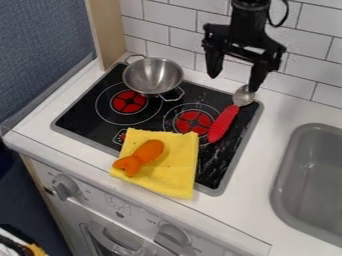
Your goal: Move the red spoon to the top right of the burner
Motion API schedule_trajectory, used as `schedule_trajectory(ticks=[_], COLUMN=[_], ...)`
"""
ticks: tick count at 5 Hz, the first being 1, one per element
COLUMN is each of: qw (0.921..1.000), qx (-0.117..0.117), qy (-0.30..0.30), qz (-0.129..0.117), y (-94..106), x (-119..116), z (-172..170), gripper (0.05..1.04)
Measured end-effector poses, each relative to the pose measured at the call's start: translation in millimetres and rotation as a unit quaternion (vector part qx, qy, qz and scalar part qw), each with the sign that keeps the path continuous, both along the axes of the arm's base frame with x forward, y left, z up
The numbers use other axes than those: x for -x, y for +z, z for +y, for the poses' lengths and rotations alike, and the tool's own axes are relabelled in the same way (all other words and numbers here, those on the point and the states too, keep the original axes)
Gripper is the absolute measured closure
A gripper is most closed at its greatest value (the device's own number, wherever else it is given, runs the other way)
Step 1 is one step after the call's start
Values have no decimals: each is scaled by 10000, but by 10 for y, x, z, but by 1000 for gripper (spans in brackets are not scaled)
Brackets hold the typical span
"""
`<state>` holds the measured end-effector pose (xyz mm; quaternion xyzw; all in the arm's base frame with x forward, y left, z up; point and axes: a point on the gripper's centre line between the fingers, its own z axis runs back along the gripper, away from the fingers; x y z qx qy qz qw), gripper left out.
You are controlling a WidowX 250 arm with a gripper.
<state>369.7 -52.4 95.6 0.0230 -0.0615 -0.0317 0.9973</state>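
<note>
My gripper [232, 83] hangs over the back right of the stove, its two fingers spread wide apart and nothing between them. The red spoon [223, 123] lies on the black stovetop, its red handle overlapping the right side of the right burner [192, 121]. Its metal bowl [244, 95] points toward the back right corner of the stove, just below my gripper's right finger.
A metal pot [153, 76] stands at the back left of the stove, by the left burner. A yellow cloth [172, 173] with an orange toy [140, 157] on it covers the front. The sink [312, 175] is at the right, and a tiled wall [186, 41] rises behind.
</note>
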Motion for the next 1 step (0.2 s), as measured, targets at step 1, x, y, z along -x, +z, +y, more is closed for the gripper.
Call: schedule_trajectory(ticks=[1], qw=[9999], qx=[17], qy=[-101], qz=[41], y=[12], x=[72], z=[1], gripper=[84])
